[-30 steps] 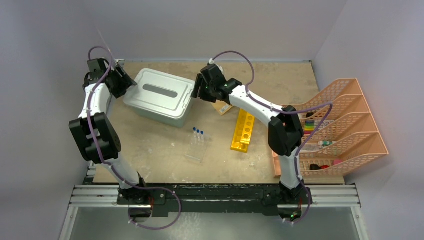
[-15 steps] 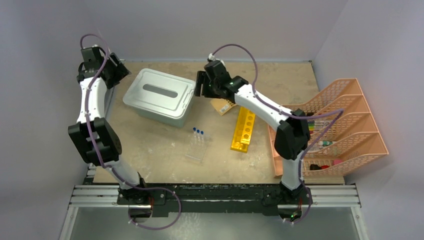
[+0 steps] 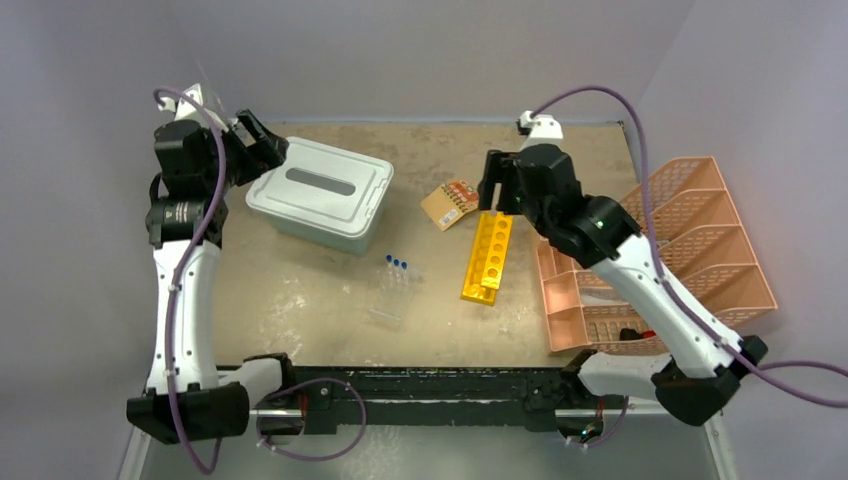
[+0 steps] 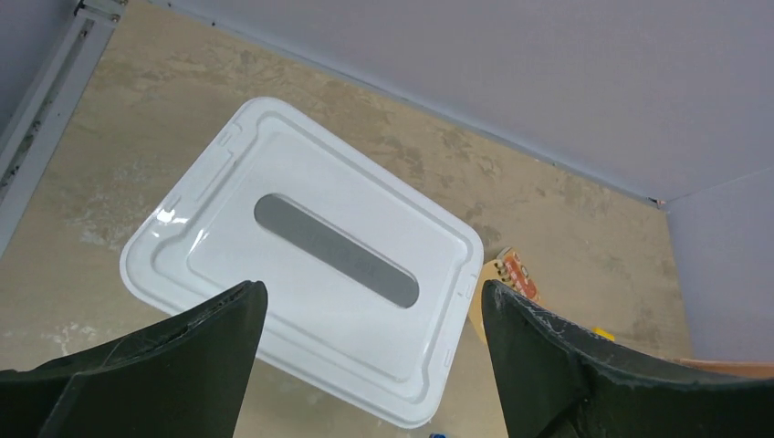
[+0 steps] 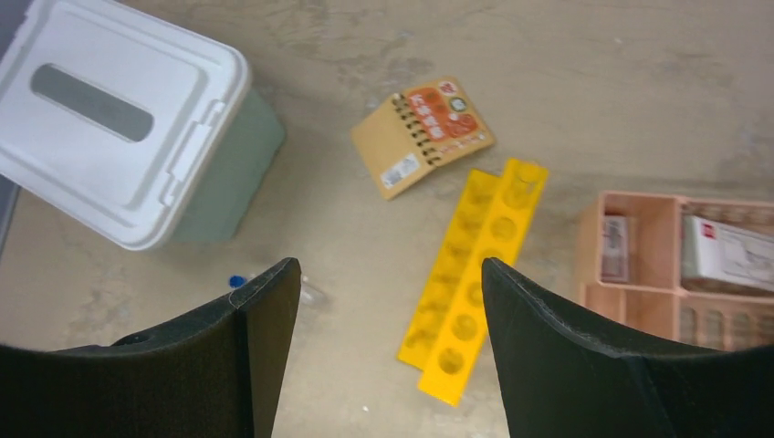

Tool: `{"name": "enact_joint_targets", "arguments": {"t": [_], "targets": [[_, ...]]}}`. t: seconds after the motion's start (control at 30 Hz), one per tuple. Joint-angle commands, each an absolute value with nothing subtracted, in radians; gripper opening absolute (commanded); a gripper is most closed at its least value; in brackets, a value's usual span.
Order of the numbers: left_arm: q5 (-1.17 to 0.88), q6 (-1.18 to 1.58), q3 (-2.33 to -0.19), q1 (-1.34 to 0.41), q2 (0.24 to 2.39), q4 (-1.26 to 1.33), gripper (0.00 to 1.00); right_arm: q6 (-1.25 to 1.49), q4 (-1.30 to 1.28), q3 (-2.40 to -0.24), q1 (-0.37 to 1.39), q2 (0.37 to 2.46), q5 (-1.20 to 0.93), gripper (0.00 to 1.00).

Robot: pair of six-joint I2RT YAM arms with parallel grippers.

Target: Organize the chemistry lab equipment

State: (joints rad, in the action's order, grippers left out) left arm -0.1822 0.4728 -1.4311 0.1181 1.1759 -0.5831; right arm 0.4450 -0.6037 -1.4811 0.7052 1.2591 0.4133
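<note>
Yellow racks (image 5: pixel 456 274) between spread right gripper (image 5: pixel 388 274) jaws, seemingly well below.

Glossy white plastic box lid (image 4: pixel 301 306), yellow plastic racks (image 5: pixel 484 274), matt scuffed tabletop (image 3: pixel 300 290)

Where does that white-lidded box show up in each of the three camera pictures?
Top external: the lidded box sits upper left of centre.
Left wrist: the box fills the middle of the picture, seen from above.
Right wrist: the box is in the upper left corner.
Shared landmark: the small spiral notebook lies to the box's right in all three.
</note>
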Motion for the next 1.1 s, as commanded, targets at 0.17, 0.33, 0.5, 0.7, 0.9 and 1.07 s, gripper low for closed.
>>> {"name": "enact_joint_targets", "arguments": {"t": [0.17,0.33,0.5,0.7,0.9,1.07], "targets": [[-0.061,0.499,-1.334,0.126,0.972,-0.683,0.89,0.419,-0.859,-1.442,0.693,1.019,0.686,0.74],[0.096,0.526,-1.348,0.126,0.864,-0.775,0.90,0.368,-0.875,-1.428,0.694,0.887,0.782,0.75],[0.144,0.561,-1.351,0.124,0.767,-0.829,0.90,0.288,-0.837,-1.417,0.694,0.798,0.821,0.79],[0.204,0.551,-1.378,0.112,0.684,-0.852,0.91,0.251,-0.786,-1.399,0.694,0.744,0.841,0.83],[0.187,0.551,-1.382,0.112,0.688,-0.846,0.92,0.240,-0.757,-1.390,0.695,0.747,0.835,0.84],[0.184,0.550,-1.379,0.112,0.696,-0.839,0.92,0.241,-0.747,-1.382,0.695,0.747,0.828,0.88]]}}
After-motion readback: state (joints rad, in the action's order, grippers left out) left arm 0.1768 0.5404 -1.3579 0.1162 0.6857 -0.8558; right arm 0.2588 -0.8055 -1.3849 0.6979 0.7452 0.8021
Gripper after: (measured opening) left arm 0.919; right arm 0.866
